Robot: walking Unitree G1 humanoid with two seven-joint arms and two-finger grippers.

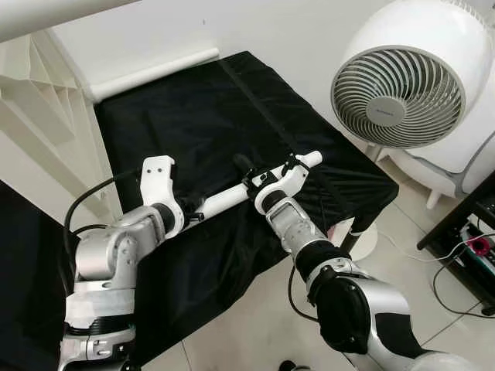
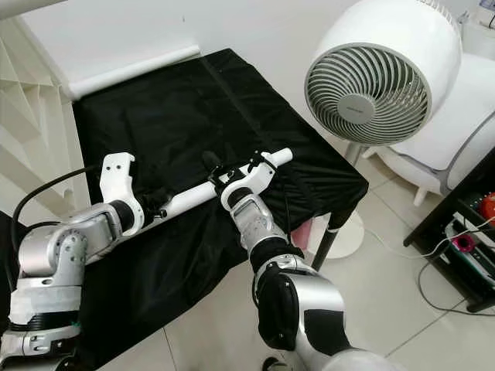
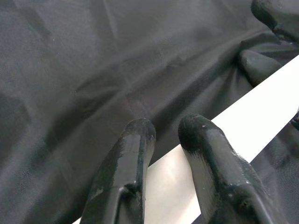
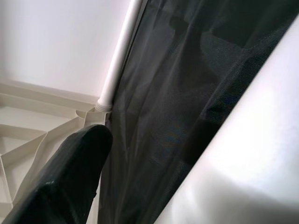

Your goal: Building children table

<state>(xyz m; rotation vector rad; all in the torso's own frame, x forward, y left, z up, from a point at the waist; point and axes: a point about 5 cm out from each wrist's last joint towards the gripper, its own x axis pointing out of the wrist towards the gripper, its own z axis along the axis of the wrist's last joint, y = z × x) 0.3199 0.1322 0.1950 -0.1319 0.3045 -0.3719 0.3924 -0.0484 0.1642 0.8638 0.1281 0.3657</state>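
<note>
Early stage: left gripper (image 3: 161, 154) and right gripper (image 1: 267, 179) both clamp one white table leg (image 1: 232, 195) above black cloth (image 1: 201, 116); white tabletop underside (image 1: 35, 100) unattached.

I see white round fan (image 1: 406, 73) on stand at right, grille facing toward me. Pale tiled floor (image 1: 263, 317) below. Dark shelf unit (image 1: 472, 232) at far right edge with pink-red item (image 1: 479, 246) on it, cables (image 1: 433, 259) trailing over tiles beside it. White wall (image 1: 255, 27) behind. Black cloth (image 1: 209, 124) spread over surface; what lies under it I cannot tell.
</note>
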